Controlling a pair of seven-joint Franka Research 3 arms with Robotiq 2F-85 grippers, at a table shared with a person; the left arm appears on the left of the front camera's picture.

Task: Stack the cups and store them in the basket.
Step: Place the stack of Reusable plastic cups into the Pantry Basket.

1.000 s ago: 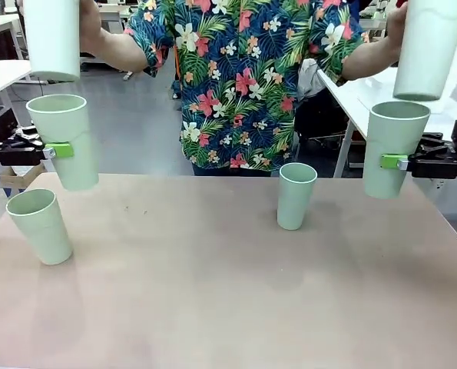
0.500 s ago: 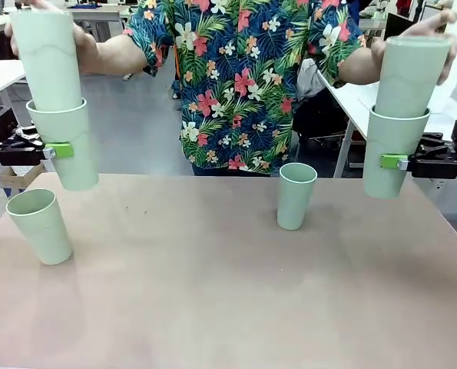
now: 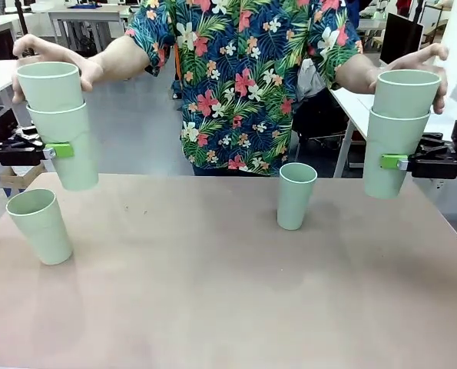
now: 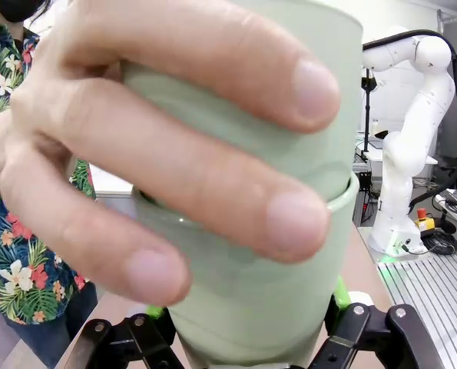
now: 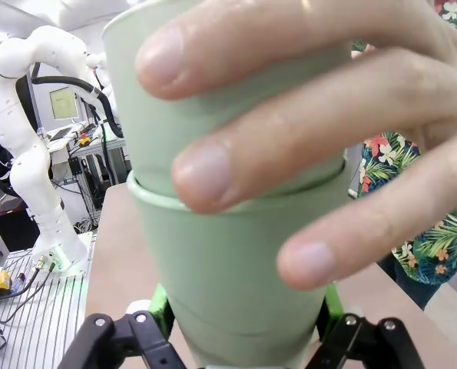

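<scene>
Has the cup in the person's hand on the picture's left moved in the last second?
Yes. The upper cup has come straight down and now sits nested in the lower cup, which the left gripper holds and which stayed put.

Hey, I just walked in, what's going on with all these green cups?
It's a stacking job, partway through. The robot's left hand grips the left cup above the table, and its right hand grips the right cup. The person opposite holds the upper left cup and upper right cup nested into them, one palm on one and the other palm on the other. A near-left loose cup and a middle loose cup stand on the table.
</scene>
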